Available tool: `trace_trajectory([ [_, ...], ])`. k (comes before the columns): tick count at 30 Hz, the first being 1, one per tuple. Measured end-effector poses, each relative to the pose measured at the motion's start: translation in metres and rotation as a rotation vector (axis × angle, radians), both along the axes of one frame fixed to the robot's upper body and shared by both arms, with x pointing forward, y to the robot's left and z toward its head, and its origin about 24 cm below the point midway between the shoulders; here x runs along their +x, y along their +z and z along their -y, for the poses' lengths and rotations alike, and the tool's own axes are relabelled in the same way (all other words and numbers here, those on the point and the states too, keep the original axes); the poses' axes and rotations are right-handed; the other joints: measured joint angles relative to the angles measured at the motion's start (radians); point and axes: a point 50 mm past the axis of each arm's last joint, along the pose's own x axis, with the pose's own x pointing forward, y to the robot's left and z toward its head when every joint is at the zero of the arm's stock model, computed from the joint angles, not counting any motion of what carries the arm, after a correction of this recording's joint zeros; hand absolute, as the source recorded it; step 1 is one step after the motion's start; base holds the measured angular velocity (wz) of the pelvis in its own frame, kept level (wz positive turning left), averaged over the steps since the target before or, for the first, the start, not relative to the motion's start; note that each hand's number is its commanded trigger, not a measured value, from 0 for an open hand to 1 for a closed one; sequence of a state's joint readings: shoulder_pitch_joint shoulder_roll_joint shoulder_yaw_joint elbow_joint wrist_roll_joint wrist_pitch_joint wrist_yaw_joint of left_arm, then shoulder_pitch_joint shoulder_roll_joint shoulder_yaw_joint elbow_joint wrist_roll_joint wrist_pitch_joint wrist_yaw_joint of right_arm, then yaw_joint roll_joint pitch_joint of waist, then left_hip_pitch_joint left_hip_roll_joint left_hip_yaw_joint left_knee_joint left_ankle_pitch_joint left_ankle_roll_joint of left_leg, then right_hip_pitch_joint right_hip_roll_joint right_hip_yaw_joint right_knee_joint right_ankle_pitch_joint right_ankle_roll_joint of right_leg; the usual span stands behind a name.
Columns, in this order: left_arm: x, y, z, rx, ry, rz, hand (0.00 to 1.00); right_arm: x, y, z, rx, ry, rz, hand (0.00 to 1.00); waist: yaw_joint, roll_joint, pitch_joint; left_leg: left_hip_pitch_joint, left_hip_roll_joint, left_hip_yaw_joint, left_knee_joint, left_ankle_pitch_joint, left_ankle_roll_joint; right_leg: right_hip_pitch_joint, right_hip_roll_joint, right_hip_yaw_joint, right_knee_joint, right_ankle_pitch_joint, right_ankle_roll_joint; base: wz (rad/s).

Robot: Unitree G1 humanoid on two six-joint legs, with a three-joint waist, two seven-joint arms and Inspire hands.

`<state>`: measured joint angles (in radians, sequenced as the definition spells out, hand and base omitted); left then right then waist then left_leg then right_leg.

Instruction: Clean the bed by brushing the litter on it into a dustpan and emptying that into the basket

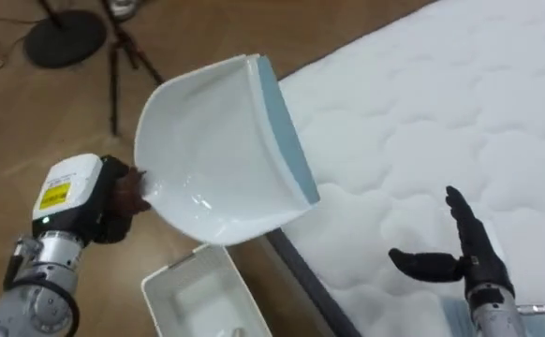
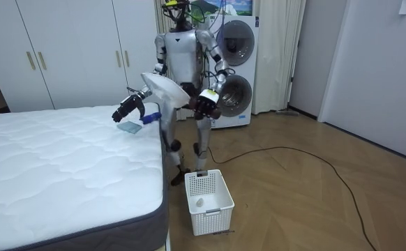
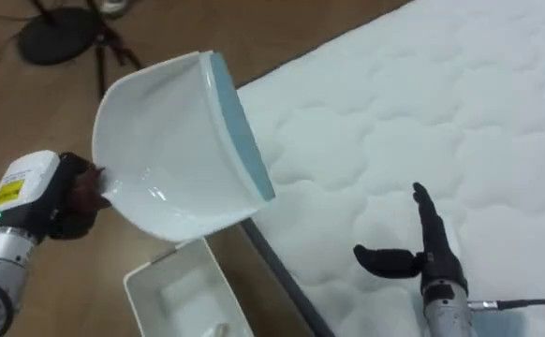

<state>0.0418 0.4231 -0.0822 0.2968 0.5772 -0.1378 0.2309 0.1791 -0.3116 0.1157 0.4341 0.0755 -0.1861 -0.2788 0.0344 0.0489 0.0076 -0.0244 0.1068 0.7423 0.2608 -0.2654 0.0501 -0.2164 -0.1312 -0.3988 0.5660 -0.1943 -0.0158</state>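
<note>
My left hand (image 1: 113,201) is shut on the handle of a white dustpan (image 1: 221,150) with a pale blue lip. I hold the pan tilted above a white plastic basket (image 1: 165,281) that stands on the floor beside the bed. The white quilted mattress (image 1: 441,112) spreads across the right. Over its near edge my right hand (image 1: 464,253) hovers open, thumb spread, holding nothing. In the room view I stand at the bed's corner, with the dustpan (image 2: 164,89) in front of my chest, and a light blue flat thing (image 2: 128,127) lies on the mattress (image 2: 49,167) below the right hand (image 2: 128,108).
A stand with a round black base (image 1: 65,37) and tripod legs is on the wooden floor at the far left. Stacked washing machines (image 2: 234,70) and white wardrobes (image 2: 70,49) line the wall behind me. The basket (image 2: 217,183) holds a small white piece.
</note>
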Motion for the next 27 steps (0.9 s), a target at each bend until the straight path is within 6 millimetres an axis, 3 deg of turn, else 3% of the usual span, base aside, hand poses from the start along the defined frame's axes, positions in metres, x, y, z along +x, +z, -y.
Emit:
trace_trajectory([
  [1, -0.001, -0.003, 0.006, -0.056, 0.011, -0.002, 1.0, 0.001, -0.001, -0.002, -0.002, -0.001, 0.001, 0.0, 0.012, -0.007, 0.0029, 0.019, -0.001, 0.067, -0.006, 0.0, 0.0, 0.044, -0.05, -0.023, 0.054, -0.021, 0.019, -1.11],
  [2, -0.001, -0.004, 0.008, -0.096, 0.02, -0.002, 1.0, 0.002, -0.003, -0.007, 0.003, 0.015, -0.006, 0.0, 0.029, -0.024, 0.0005, 0.024, -0.001, 0.112, 0.005, 0.0, 0.0, 0.079, -0.085, -0.025, 0.053, -0.03, 0.035, -1.22],
  [3, -0.001, -0.004, 0.009, -0.113, 0.026, -0.002, 1.0, 0.003, -0.003, -0.011, 0.008, 0.027, -0.006, 0.0, 0.037, -0.034, 0.0033, 0.024, -0.002, 0.113, 0.014, 0.0, 0.0, 0.094, -0.098, -0.025, 0.033, -0.034, 0.043, -1.42],
  [4, -0.003, -0.005, 0.008, -0.143, 0.039, -0.003, 1.0, 0.007, -0.004, -0.017, 0.014, 0.055, -0.004, 0.0, 0.054, -0.046, 0.0092, 0.017, -0.006, 0.073, 0.016, 0.002, -0.001, 0.103, -0.097, -0.016, -0.033, -0.047, 0.064, -1.45],
  [5, -0.006, -0.01, 0.01, -0.183, 0.058, -0.02, 1.0, 0.011, -0.003, -0.022, 0.014, 0.084, -0.001, 0.0, 0.057, -0.044, 0.0092, 0.006, -0.01, -0.022, 0.016, 0.008, -0.011, 0.114, -0.076, -0.02, -0.091, -0.05, 0.065, -1.41],
  [7, -0.007, -0.011, 0.012, -0.21, 0.062, -0.025, 1.0, 0.013, -0.003, -0.03, 0.02, 0.12, -0.001, 0.0, 0.051, -0.05, 0.0048, -0.019, -0.007, -0.119, 0.034, 0.011, -0.016, 0.143, -0.05, -0.013, -0.176, -0.05, 0.065, -1.13],
  [8, -0.006, -0.011, 0.014, -0.219, 0.059, -0.019, 1.0, 0.014, -0.003, -0.032, 0.025, 0.131, 0.001, 0.0, 0.035, -0.052, 0.0027, -0.037, 0.0, -0.138, 0.047, 0.013, -0.018, 0.146, -0.034, -0.012, -0.218, -0.045, 0.057, -0.8],
  [11, -0.006, -0.016, 0.028, -0.259, 0.03, -0.044, 1.0, 0.01, -0.005, -0.031, 0.029, 0.129, -0.015, 0.0, -0.029, -0.055, 0.0022, -0.036, 0.019, -0.153, 0.05, 0.027, -0.042, 0.147, -0.008, -0.004, -0.245, -0.024, 0.041, -0.3],
  [18, -0.011, -0.029, 0.056, -0.342, -0.031, -0.112, 1.0, 0.006, -0.008, -0.03, 0.027, 0.165, -0.034, 0.0, -0.07, -0.05, 0.0044, -0.033, 0.07, -0.14, 0.083, 0.038, -0.062, 0.143, 0.038, 0.016, -0.276, 0.005, 0.002, -0.28],
  [22, -0.02, -0.037, 0.054, -0.419, 0.005, -0.147, 1.0, 0.005, -0.009, -0.029, 0.043, 0.153, -0.036, 0.0, -0.086, -0.05, 0.0044, -0.014, 0.077, -0.149, 0.071, 0.05, -0.081, 0.127, 0.054, 0.047, -0.275, 0.002, -0.019, -0.31],
  [23, -0.025, -0.04, 0.053, -0.433, 0.015, -0.165, 0.95, 0.003, -0.01, -0.029, 0.05, 0.161, -0.043, 0.0, -0.08, -0.049, 0.004, 0.0, 0.073, -0.167, 0.062, 0.053, -0.089, 0.126, 0.065, 0.078, -0.273, 0.0, -0.024, -0.74],
  [24, -0.03, -0.044, 0.053, -0.446, 0.021, -0.187, 0.63, 0.002, -0.011, -0.03, 0.055, 0.175, -0.052, 0.0, -0.072, -0.05, 0.0041, 0.014, 0.059, -0.233, 0.046, 0.056, -0.096, 0.121, 0.081, 0.125, -0.269, -0.002, -0.028, -0.81],
  [25, -0.034, -0.046, 0.052, -0.453, 0.028, -0.199, 0.53, 0.002, -0.011, -0.03, 0.058, 0.183, -0.055, 0.0, -0.063, -0.05, 0.0034, 0.017, 0.052, -0.287, 0.041, 0.057, -0.097, 0.117, 0.088, 0.147, -0.267, 0.0, -0.032, -1.06],
  [26, -0.04, -0.05, 0.051, -0.462, 0.039, -0.221, 0.13, 0.002, -0.01, -0.032, 0.06, 0.2, -0.055, 0.0, -0.048, -0.047, 0.002, 0.019, 0.041, -0.399, 0.044, 0.057, -0.097, 0.11, 0.104, 0.191, -0.263, 0.004, -0.039, -1.13],
  [27, -0.047, -0.054, 0.05, -0.473, 0.045, -0.249, 0.0, 0.002, -0.011, -0.032, 0.07, 0.21, -0.061, 0.0, -0.039, -0.045, -0.0001, 0.022, 0.03, -0.508, 0.046, 0.058, -0.098, 0.112, 0.119, 0.233, -0.259, 0.007, -0.044, -1.1],
])
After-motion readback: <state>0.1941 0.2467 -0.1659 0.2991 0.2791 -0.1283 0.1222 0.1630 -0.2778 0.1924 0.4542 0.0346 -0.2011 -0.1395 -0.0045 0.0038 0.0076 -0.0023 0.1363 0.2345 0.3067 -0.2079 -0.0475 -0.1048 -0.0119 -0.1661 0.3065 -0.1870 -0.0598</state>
